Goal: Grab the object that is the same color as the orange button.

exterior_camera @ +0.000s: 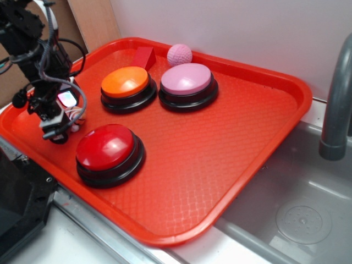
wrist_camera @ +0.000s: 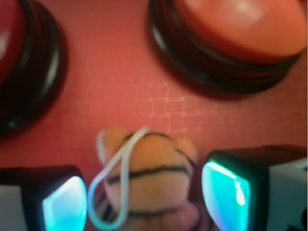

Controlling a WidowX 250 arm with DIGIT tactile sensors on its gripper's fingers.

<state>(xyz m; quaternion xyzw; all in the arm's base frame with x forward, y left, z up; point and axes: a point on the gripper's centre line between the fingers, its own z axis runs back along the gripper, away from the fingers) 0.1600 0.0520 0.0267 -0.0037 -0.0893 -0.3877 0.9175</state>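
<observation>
Currently: my tool (wrist_camera: 144, 192) sits low at the tray's (exterior_camera: 231, 165) left edge, fingers (wrist_camera: 226, 190) spread, straddling the tiger toy (wrist_camera: 147, 180). Toy lies on the tray near the orange button (exterior_camera: 125, 82). Approach done; closing and lifting remain.

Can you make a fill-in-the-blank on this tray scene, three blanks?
1. The tiger lies between the gripper's two ____.
2. The ball is coloured ____.
3. The tray holds ____ buttons.
Missing words: fingers; pink; three
</observation>
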